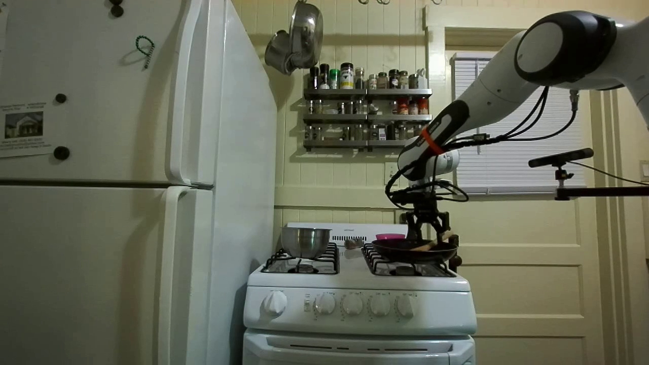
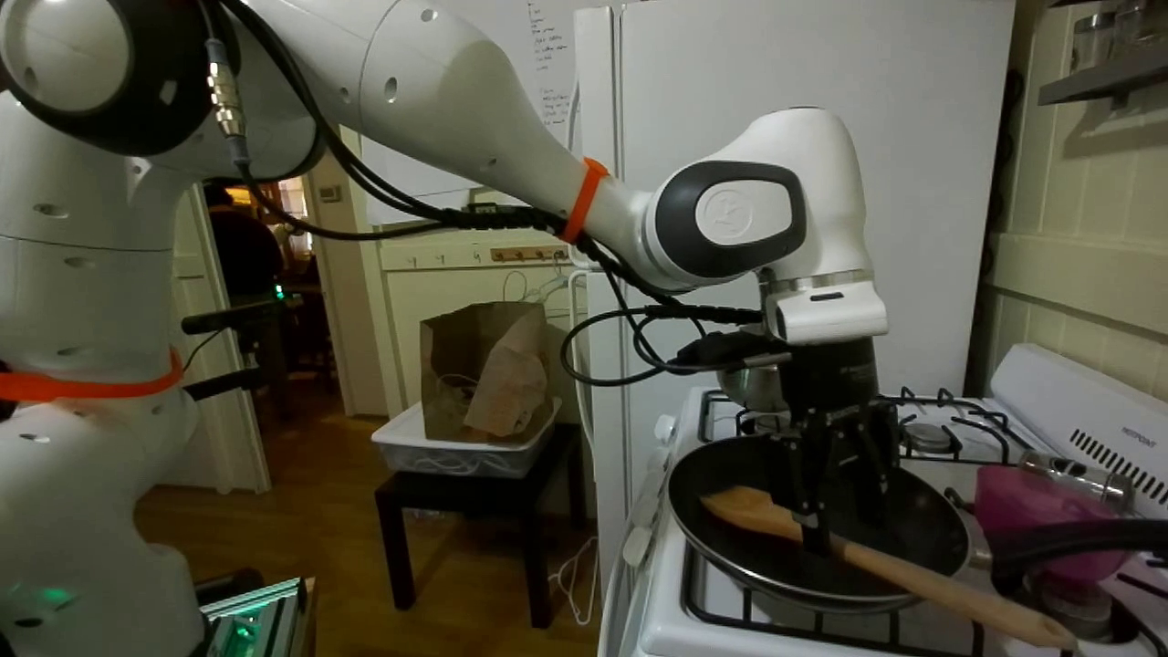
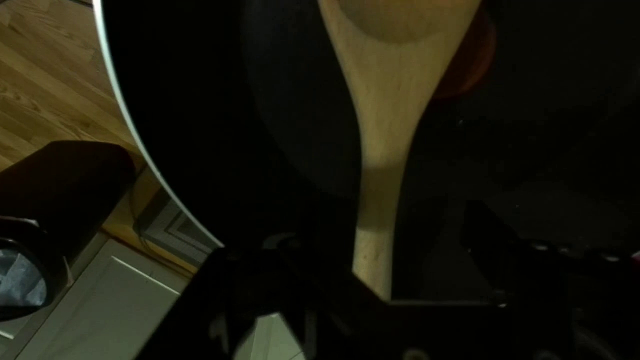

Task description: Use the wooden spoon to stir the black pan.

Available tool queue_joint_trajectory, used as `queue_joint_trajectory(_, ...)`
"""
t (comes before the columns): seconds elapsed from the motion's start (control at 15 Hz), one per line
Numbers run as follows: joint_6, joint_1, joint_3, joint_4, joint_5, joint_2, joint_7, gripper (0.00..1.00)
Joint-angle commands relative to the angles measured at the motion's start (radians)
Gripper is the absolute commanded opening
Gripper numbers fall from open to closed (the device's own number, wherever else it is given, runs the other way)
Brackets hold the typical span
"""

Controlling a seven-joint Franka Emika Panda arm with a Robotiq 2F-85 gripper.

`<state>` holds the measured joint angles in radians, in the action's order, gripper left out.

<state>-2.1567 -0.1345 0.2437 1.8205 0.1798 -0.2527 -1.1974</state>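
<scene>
The wooden spoon (image 2: 949,589) lies slanted in the black pan (image 2: 716,470), its head on the pan's inside and its handle reaching out over the rim. Both also show in an exterior view, the spoon (image 1: 425,247) and the pan (image 1: 393,253). My gripper (image 2: 847,534) points down into the pan with its fingers apart; it also shows in an exterior view (image 1: 428,237). In the wrist view the spoon (image 3: 382,150) runs between the open fingers (image 3: 387,225), nearer the left finger. One finger hides part of the handle. The spoon head's tip is cut off there.
The pan sits on the white stove (image 1: 355,281); its black handle (image 2: 1086,537) points away from the body. A pink bowl (image 2: 1013,511) stands beside it. A steel pot (image 1: 305,243) sits on another burner. A fridge (image 1: 243,152) stands beside the stove.
</scene>
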Motion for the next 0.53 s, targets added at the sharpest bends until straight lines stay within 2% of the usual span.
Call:
queue_joint_trajectory(0.0,0.021,0.016,-0.005,0.022,0.020,0.041,-0.003,1.00)
queue_joint_trajectory(0.47,-0.012,0.018,-0.009,0.027,0.020,0.032,-0.007,1.00)
